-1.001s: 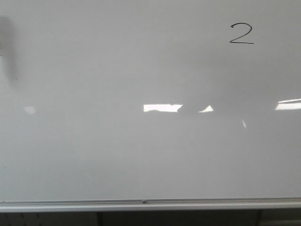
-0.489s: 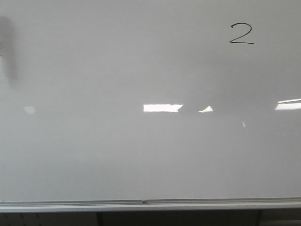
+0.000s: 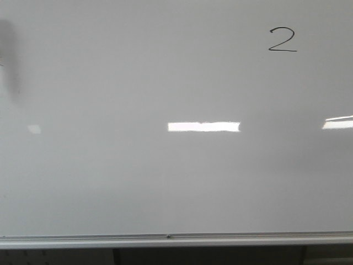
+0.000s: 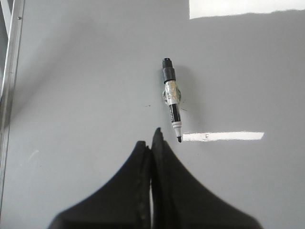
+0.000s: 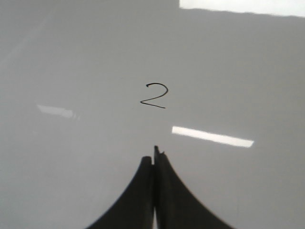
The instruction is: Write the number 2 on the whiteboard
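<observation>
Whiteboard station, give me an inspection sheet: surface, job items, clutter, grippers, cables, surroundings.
Surface: whiteboard glossy grey-white, with bright rectangular light reflections and a dark smudge near its left edge in the front view.
Job's things: number 2 written in thin black line, upper right of the board in the front view; uncapped marker lies against the board ahead of the left gripper, touched by neither gripper.
Clutter: nothing seen.
Grippers: left gripper shut, empty; right gripper shut, empty, pointing toward the digit.
Cables: nothing seen.
Surroundings: silver bottom rail with dark space below it.
</observation>
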You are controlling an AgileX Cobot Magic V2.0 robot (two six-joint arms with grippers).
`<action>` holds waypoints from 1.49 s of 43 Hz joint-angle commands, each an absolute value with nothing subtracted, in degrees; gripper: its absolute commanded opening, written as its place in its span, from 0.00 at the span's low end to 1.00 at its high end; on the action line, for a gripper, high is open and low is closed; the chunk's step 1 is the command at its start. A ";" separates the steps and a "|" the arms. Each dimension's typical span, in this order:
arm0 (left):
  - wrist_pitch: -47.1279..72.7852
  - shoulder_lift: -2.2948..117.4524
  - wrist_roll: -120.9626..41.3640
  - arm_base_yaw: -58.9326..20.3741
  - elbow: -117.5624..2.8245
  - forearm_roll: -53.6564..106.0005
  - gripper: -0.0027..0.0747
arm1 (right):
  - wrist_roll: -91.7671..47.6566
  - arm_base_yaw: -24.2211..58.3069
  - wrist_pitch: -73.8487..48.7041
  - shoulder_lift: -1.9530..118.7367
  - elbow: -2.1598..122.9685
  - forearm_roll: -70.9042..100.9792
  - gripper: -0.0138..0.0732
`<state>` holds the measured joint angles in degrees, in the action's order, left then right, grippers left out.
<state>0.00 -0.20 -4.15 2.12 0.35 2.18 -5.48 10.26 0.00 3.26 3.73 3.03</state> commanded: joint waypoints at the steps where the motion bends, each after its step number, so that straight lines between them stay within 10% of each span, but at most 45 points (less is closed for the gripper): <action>1: -4.69 -1.75 -4.08 2.19 2.28 2.67 0.01 | -6.01 7.63 8.04 0.06 1.38 2.32 0.07; 64: -4.69 -1.75 -4.08 2.19 2.28 2.67 0.01 | 1.80 -0.37 6.12 -1.71 -1.32 -2.34 0.07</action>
<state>0.00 -0.20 -4.15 2.12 0.35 2.18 1.74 0.18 1.26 -0.52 -1.50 -1.81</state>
